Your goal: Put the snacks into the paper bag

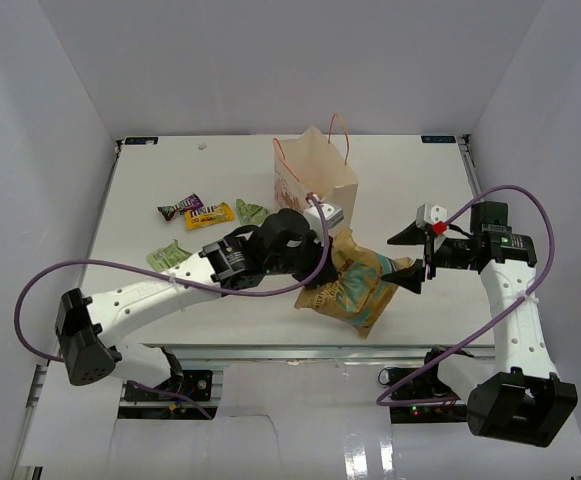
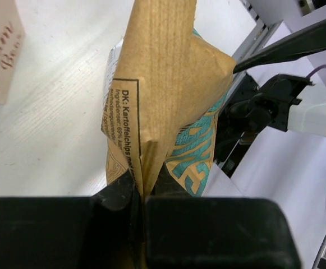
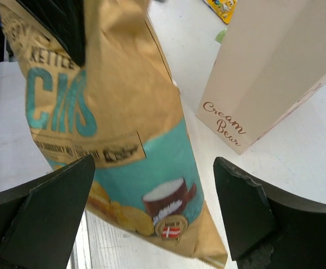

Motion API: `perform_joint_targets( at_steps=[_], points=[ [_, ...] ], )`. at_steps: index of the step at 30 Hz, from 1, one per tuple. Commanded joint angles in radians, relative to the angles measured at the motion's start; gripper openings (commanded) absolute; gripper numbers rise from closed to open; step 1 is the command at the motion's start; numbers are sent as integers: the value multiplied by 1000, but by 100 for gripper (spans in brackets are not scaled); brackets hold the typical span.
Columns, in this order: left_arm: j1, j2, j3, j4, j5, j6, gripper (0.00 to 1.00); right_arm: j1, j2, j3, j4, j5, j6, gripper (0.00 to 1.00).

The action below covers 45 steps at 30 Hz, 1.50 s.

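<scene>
Your cream boxy paper bag with thin orange-red string handles [image 1: 315, 178] stands upright mid-table. Just in front of it hangs the large golden crisp packet with teal lettering [image 1: 355, 285]. Your left gripper [image 2: 143, 190] alone pinches the packet's top seam, while your right gripper [image 1: 413, 256] gapes wide around its lower end, gripping nothing. That thin crimp may slip, or the swinging packet may topple the light bag. The small bright candy wrappers [image 1: 205, 212] lie well left of the bag.

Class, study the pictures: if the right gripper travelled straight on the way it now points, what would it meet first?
The crisp packet, pinched in the left gripper; it hangs just ahead of the open right gripper. The paper bag stands off to one side, probably out of that line.
</scene>
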Motion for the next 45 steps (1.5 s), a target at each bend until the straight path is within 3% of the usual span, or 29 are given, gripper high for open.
perform_joint_targets(
  at_steps=[1, 4, 8, 14, 19, 27, 37, 45],
  points=[
    [13, -117, 99, -24, -105, -2, 0, 3, -7, 49, 191, 4, 218, 91],
    [28, -187, 128, -18, -194, -25, 0, 3, -9, 74, 322, 80, 336, 90],
    [42, -260, 186, 26, -310, -28, 0, -7, -5, 126, 414, 177, 373, 91],
    [45, -246, 310, 89, -378, 7, 0, -27, 7, 157, 541, 264, 461, 91],
    [45, -220, 445, 106, -522, 76, 0, -61, -12, 117, 722, 404, 579, 92],
    [45, -143, 590, 115, -777, 187, 0, -76, -18, 62, 771, 433, 640, 92],
    [45, -22, 668, 74, -835, 250, 0, -83, -24, 14, 776, 444, 663, 92],
    [47, 18, 634, 57, -912, 302, 0, -89, -25, -11, 776, 447, 673, 92]
  ],
)
